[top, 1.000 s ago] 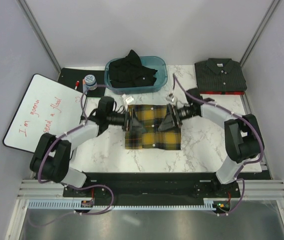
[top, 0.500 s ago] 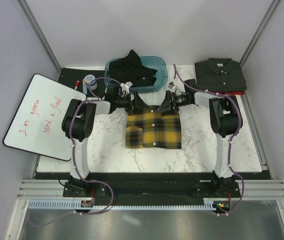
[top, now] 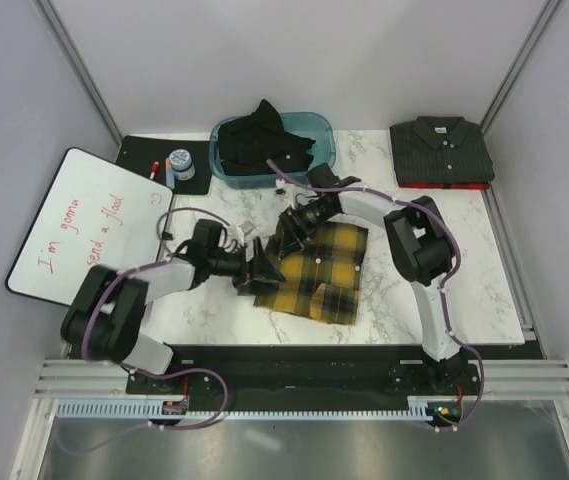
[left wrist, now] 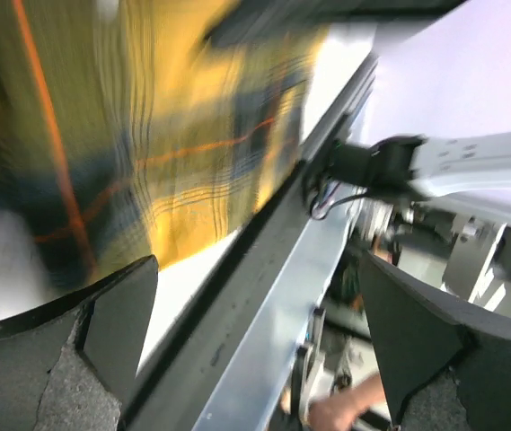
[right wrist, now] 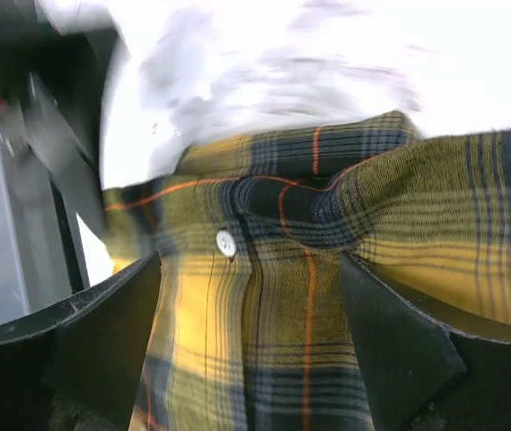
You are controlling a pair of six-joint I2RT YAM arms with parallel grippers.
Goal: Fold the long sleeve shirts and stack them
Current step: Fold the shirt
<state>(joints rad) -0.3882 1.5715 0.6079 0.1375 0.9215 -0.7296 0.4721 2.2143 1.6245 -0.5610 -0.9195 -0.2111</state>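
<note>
**Top view.** A yellow-and-black plaid fabric shirt (top: 329, 282) with thin red lines lies folded into a rough rectangle. It sits skewed near the middle of the white veined marble table (top: 414, 300). The left gripper (top: 264, 263) is at the shirt's left edge and the right gripper (top: 290, 228) at its far left corner. Jaw spread is hard to read from above.

A dark charcoal button-up shirt (top: 442, 150) with pale buttons lies folded flat at the far right, with a red strip showing under its near edge. A plain black shirt (top: 262, 140) is heaped, crumpled, in a teal plastic tub (top: 322, 130) at far centre.

**Left wrist.** The picture is heavily blurred. Two matte black wedge-shaped fingers (left wrist: 102, 332) are spread wide with nothing between them. Plaid weave is smeared across the upper left, and the table's edge and a metal rail run diagonally.

**Right wrist.** The black fingers (right wrist: 102, 346) are set wide apart. Between them shows the rumpled plaid collar and one pale round button (right wrist: 226, 241). Whether the fingers touch the cloth cannot be told.
</note>
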